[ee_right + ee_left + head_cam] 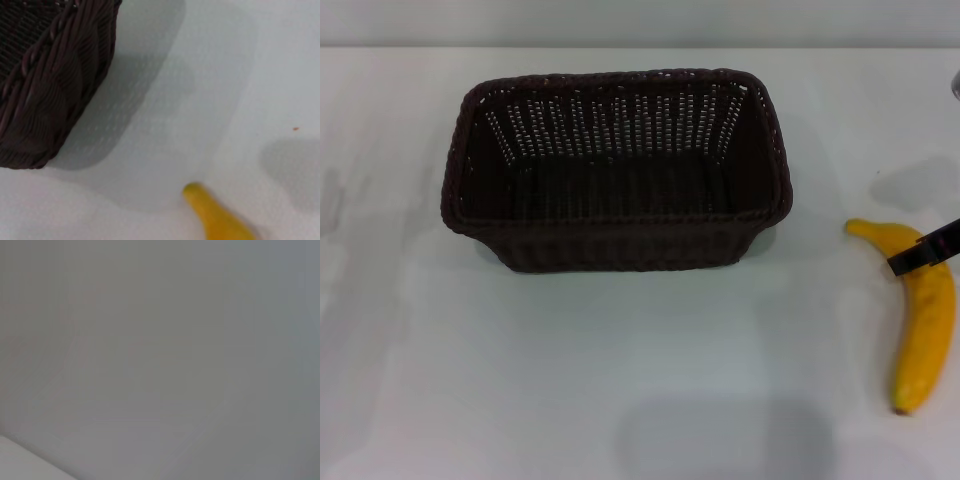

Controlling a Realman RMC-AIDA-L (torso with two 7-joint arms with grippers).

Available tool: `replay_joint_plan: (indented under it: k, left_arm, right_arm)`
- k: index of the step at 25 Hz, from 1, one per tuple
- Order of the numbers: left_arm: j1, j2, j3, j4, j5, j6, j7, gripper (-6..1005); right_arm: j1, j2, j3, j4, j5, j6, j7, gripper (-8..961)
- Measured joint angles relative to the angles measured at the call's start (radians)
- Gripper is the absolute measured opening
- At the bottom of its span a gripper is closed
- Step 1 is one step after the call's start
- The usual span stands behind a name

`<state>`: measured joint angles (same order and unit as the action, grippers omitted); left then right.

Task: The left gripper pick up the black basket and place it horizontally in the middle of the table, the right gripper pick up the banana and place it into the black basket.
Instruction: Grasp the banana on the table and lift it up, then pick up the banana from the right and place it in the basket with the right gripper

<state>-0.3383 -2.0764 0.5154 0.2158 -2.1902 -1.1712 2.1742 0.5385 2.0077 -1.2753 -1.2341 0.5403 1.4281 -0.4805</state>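
Black basket [616, 170] [47, 80] sits lengthwise at table [570, 400] middle toward far edge, open top unobstructed. Bare tabletop along near edge and left edge. Open lane between basket's right end and banana [923, 325] [215, 215] near right edge. Black tip of right gripper [926, 250] crosses banana's far end.

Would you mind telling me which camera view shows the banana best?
The head view shows it best: the whole banana lies on the table to the right of the black basket, with the right gripper crossing its upper part. The right wrist view catches only one end; the left wrist view shows none of it.
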Motion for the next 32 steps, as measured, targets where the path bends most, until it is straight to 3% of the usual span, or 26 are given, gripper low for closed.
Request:
replay_joint_plan:
  k: [4, 11, 18, 25, 32]
  left_arm:
    - [0.0, 0.0, 0.0, -0.001, 0.0, -0.007, 0.0, 624]
    - [-0.001, -0.001, 0.0, -0.001, -0.001, -0.009, -0.001, 623]
    - [-0.002, -0.001, 0.0, -0.001, -0.001, -0.011, -0.002, 623]
    - [-0.004, -0.001, 0.0, -0.001, -0.001, -0.029, -0.002, 623]
    - [-0.016, 0.0, 0.001, -0.006, 0.0, -0.047, -0.002, 623]
  right_arm:
    - [0.0, -0.001, 0.002, 0.001, 0.0, 0.004, -0.004, 538]
    - [-0.004, -0.002, 0.036, -0.011, 0.018, 0.021, -0.031, 480]
    - [0.031, -0.003, 0.188, -0.055, 0.068, 0.108, -0.129, 481]
    - [0.164, -0.003, 0.24, -0.12, 0.116, 0.138, -0.183, 481]
    - [0.304, 0.002, 0.236, -0.086, 0.225, -0.024, -0.249, 480]
